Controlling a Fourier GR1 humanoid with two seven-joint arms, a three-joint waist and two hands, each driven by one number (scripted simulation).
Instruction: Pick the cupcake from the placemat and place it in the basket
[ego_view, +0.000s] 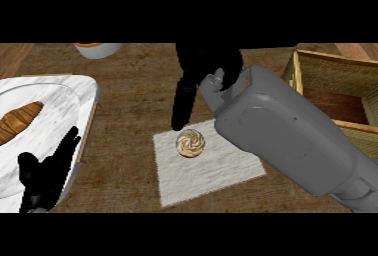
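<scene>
Nearest, we see the left hand (46, 172) resting open over the marble tray (70, 97). The cupcake (191, 143) sits on the white placemat (214, 172). Our right hand (199, 70) hovers beyond it, fingers extended, grasping nothing. The wicker basket (325, 67) stands right.

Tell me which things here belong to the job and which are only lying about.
Job: swirl-topped cupcake; white cloth placemat; woven basket; black right hand, above the cupcake.
Lying about: croissant on white marble plate; white cup; resting left hand.
</scene>
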